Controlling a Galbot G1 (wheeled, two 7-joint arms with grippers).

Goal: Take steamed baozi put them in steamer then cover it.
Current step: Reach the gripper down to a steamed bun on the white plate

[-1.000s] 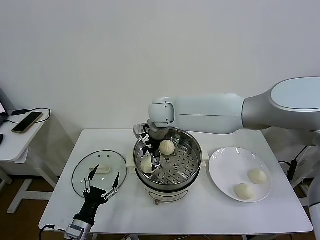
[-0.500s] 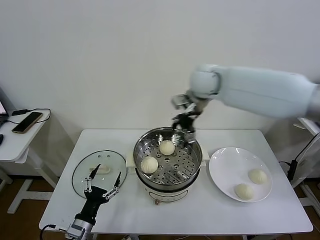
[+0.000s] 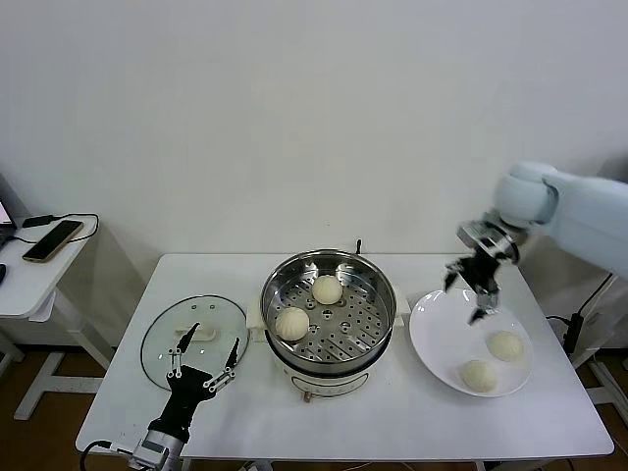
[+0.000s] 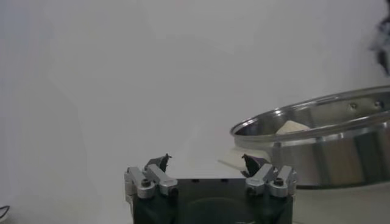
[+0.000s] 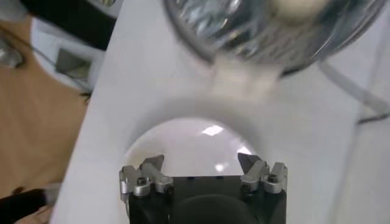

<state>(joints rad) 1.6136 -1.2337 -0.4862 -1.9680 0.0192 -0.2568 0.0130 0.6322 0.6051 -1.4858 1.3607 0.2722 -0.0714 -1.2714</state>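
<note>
Big white table (image 3: 392, 412) with the steamer (image 3: 329, 309) dead center, two steamed baozi (image 3: 327, 288) inside at about 11 and 9 o'clock. White plate (image 3: 446, 329) at 3 o'clock has two more. The cover (image 3: 194, 336) lies flat at 9 o'clock. Right gripper (image 3: 473, 289) hangs over the plate, jaws spread, empty. Left gripper (image 3: 201, 365) sits near the cover, also spread, empty.

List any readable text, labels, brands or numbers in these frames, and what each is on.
None readable.
Steamer: no visible brand or label.
Plate: plain white.
Glass cover: no markings seen.
Phone-like device on the side table: too small to tell.
</note>
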